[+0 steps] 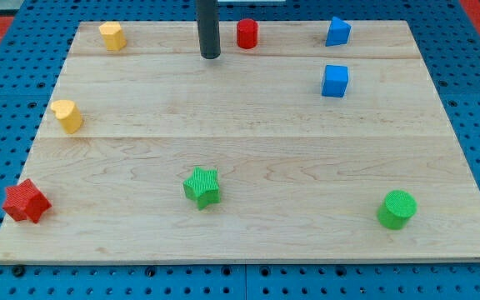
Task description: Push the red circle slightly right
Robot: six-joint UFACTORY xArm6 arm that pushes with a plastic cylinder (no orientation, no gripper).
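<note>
Red circle (247, 33) just right of my tip (211, 55); two each red, yellow, blue, green blocks; no gripper visible.

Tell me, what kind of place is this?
Probably a robotics lab bench: a wooden board lies on a blue pegboard surface, small blocks like the red circle are scattered about, and my tip stands just left of it.

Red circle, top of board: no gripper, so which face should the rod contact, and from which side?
Contact the red circle on its curved side wall facing the view's left, centred so it slides straight and doesn't roll off sideways. My tip sits just to its left and slightly lower in the view, apart from it; I would probably line up level first, then push right.
</note>
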